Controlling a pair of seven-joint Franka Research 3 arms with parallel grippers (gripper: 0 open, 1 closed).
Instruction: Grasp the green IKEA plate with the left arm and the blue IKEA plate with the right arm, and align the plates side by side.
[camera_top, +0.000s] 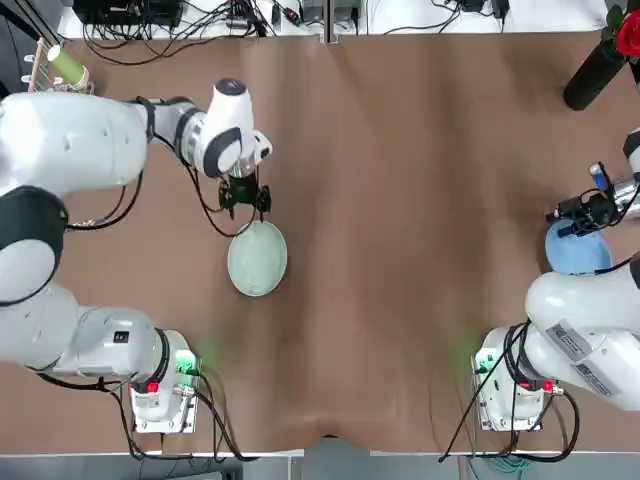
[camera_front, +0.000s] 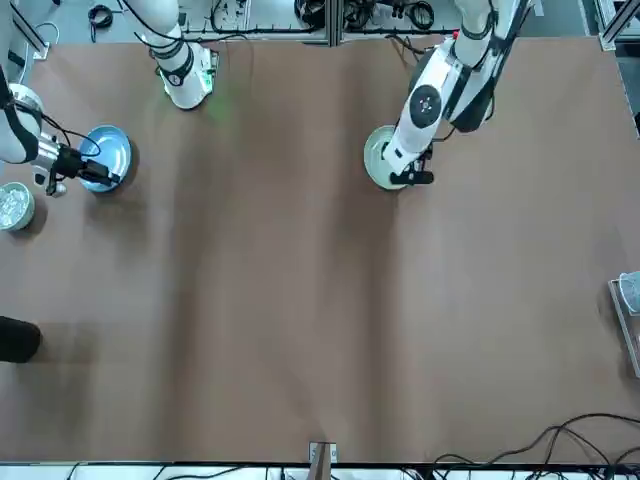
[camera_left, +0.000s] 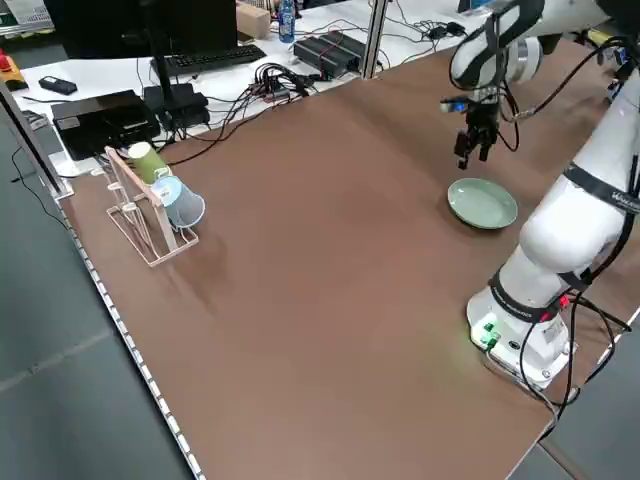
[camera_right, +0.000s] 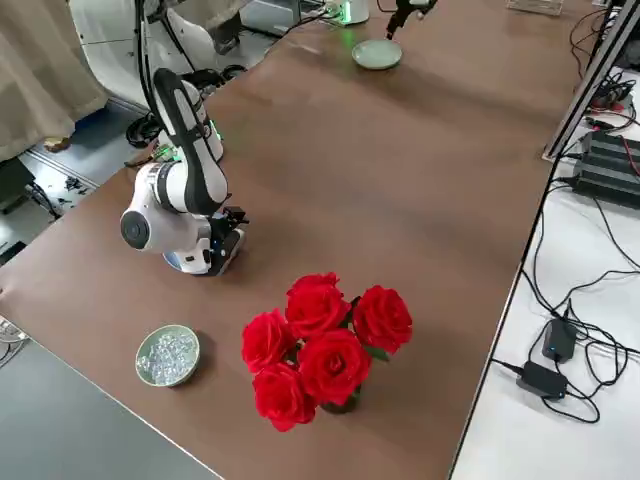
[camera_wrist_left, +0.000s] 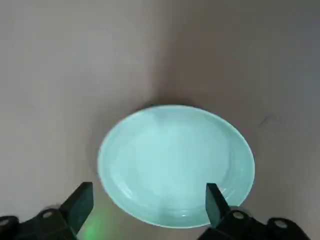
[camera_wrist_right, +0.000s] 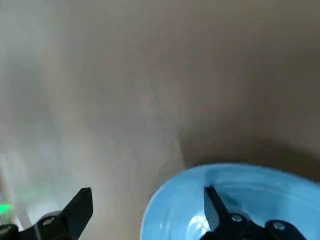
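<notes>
Two small round plates lie on the brown bench (camera_top: 380, 250), well apart. The green plate (camera_top: 257, 259) is on the robot's left side, and the blue plate (camera_top: 577, 248) is by the right edge.

The left arm (camera_top: 90, 145) reaches out over the bench, its all-black gripper (camera_wrist_left: 149, 186) above the far edge of the green plate. Its jaws stand wide, holding nothing; in the left wrist view one finger overlaps the plate's rim and the other shows outside it. The right arm (camera_top: 590, 325) has its gripper (camera_wrist_right: 148, 189) at the blue plate, jaws also wide. One finger appears over the plate and the other off to its side; I cannot tell whether either touches it.

Two white labels (camera_top: 570, 340) with dark printed lines are stuck on the right arm, the print too small to read. A bottle (camera_left: 286, 20) on the white desk (camera_left: 330, 95) beyond has a label too, its wording also illegible.

Near the blue plate sits a pale green bowl (camera_right: 168, 356) of clear pieces. Red roses (camera_right: 325, 350) stand in a black vase (camera_top: 594, 76) at the far right, and a rack (camera_left: 140, 215) at the far left holds a green cup (camera_left: 147, 161) and a light blue cup (camera_left: 179, 203).
</notes>
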